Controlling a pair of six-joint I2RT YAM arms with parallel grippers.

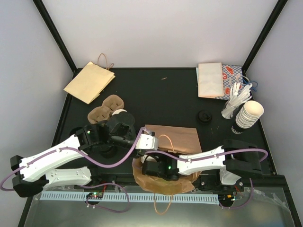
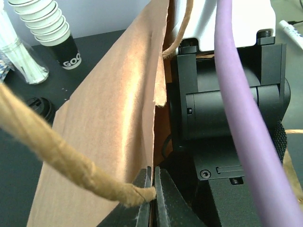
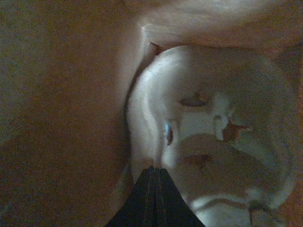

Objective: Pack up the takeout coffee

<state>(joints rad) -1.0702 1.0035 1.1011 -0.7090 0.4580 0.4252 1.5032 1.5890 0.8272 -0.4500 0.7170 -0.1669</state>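
A brown paper bag (image 1: 177, 139) lies in front of the arms, its mouth toward the near edge. My left gripper (image 2: 155, 187) is shut on the bag's upper edge (image 2: 113, 123), beside its twisted paper handle (image 2: 57, 146). My right gripper (image 3: 155, 172) is deep inside the bag, only its fingertips hidden in the top view. Its jaws are shut on the near rim of a white rounded thing (image 3: 199, 118), which looks like the takeout coffee cup, dim and blurred. Another white cup-like round (image 1: 122, 114) sits beside the brown carrier (image 1: 105, 111).
A tall stack of cream cups (image 1: 249, 113) and a jar of stirrers (image 1: 234, 105) stand at the right. A black lid (image 1: 204, 117) lies near them. A flat paper bag (image 1: 90, 81) lies back left, napkin packs (image 1: 220, 80) back right.
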